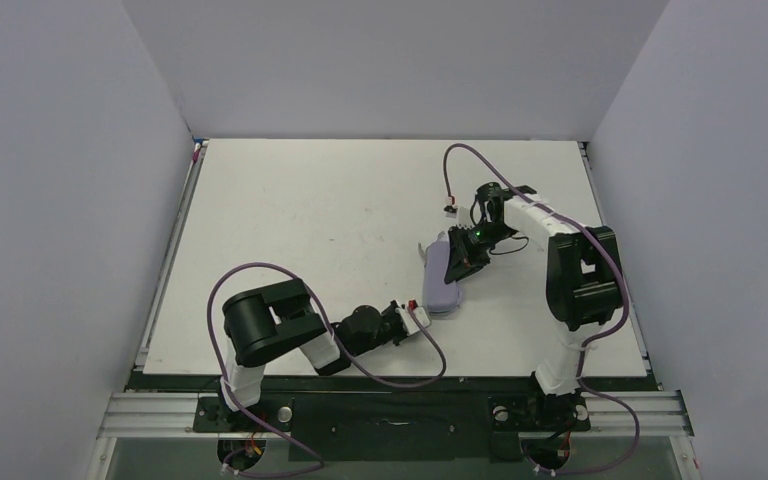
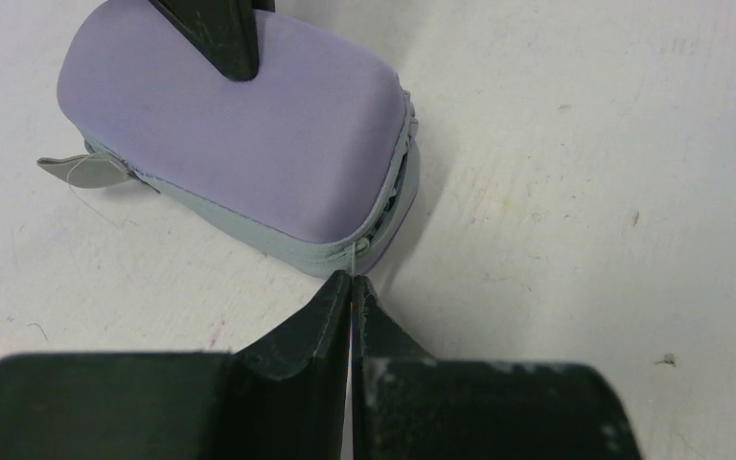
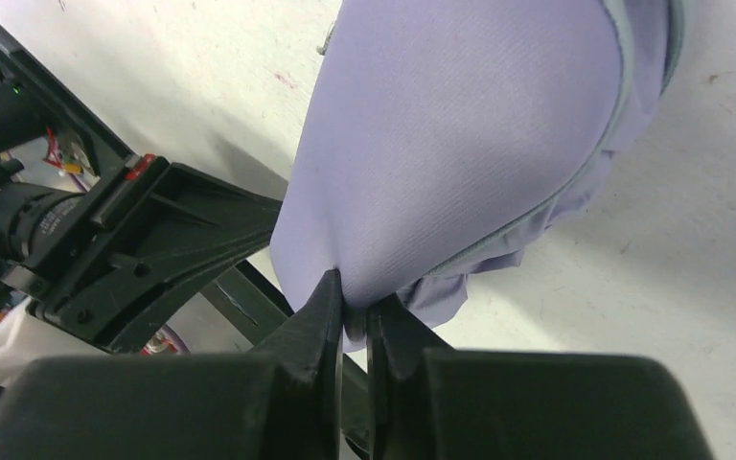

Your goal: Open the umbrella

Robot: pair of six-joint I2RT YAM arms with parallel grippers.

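Note:
The umbrella itself is hidden. Only the pale lavender clamshell case (image 1: 443, 278) shows, lying mid-table. In the left wrist view the case (image 2: 249, 125) has its zip partly open at the near right end, with a dark gap there. My left gripper (image 2: 353, 280) is shut on a thin zip pull at the case's near corner. My right gripper (image 3: 353, 299) is shut on the rim of the case's lid (image 3: 460, 125). A crumpled fold of lavender fabric (image 3: 446, 292) shows under that rim; I cannot tell if it is the umbrella. In the top view the left gripper (image 1: 421, 313) is at the case's near end and the right gripper (image 1: 458, 262) is over its far side.
A second grey zip tab (image 2: 91, 171) lies at the case's left end. The white table (image 1: 310, 220) is walled by grey panels on three sides. The left arm's body (image 3: 125, 240) lies close behind the case in the right wrist view. A right finger (image 2: 216, 38) presses on the lid.

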